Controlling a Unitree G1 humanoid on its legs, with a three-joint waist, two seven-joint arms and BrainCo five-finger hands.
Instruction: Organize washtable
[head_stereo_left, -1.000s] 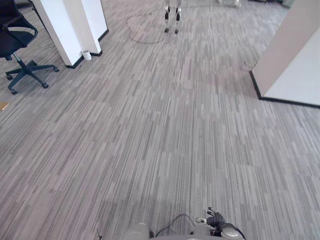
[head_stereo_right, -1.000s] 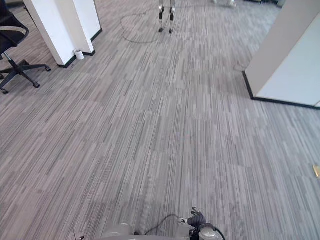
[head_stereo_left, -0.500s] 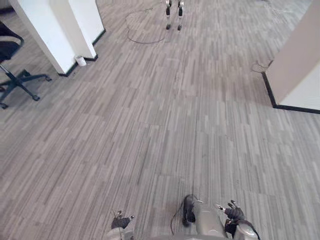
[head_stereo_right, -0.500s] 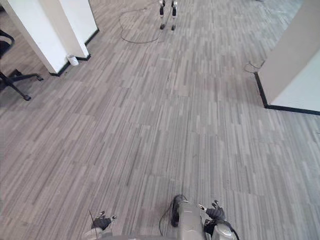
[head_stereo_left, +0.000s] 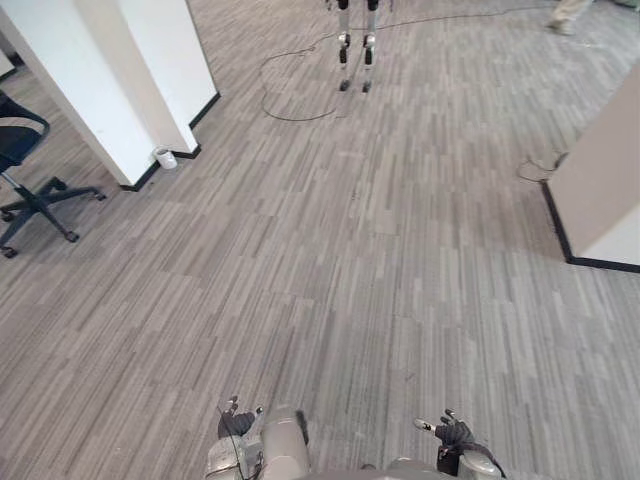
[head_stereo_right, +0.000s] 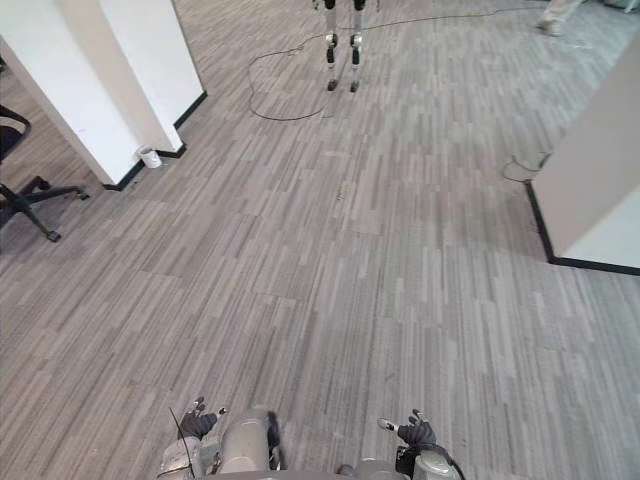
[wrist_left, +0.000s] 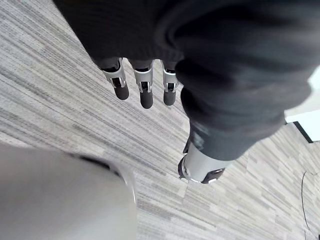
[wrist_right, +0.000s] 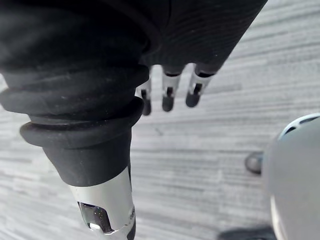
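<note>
No washtable or anything belonging to it is in sight; grey striped carpet (head_stereo_left: 360, 260) stretches ahead. My left hand (head_stereo_left: 236, 422) hangs at the lower edge, left of centre, with its fingers (wrist_left: 146, 92) relaxed over the floor and holding nothing. My right hand (head_stereo_left: 452, 435) hangs at the lower edge, right of centre. Its fingers (wrist_right: 169, 97) are also straight and empty above the carpet.
White pillars (head_stereo_left: 110, 80) stand at the far left, a small white cup (head_stereo_left: 165, 157) at their base. A black office chair (head_stereo_left: 25, 170) is beside them. A white pillar (head_stereo_left: 605, 190) blocks the right. Thin metal legs (head_stereo_left: 355, 45) and a looped cable (head_stereo_left: 290, 100) lie far ahead.
The whole picture has shifted, so the camera has moved across the floor. My left hand has come into view at the lower edge, and both hands now hang side by side.
</note>
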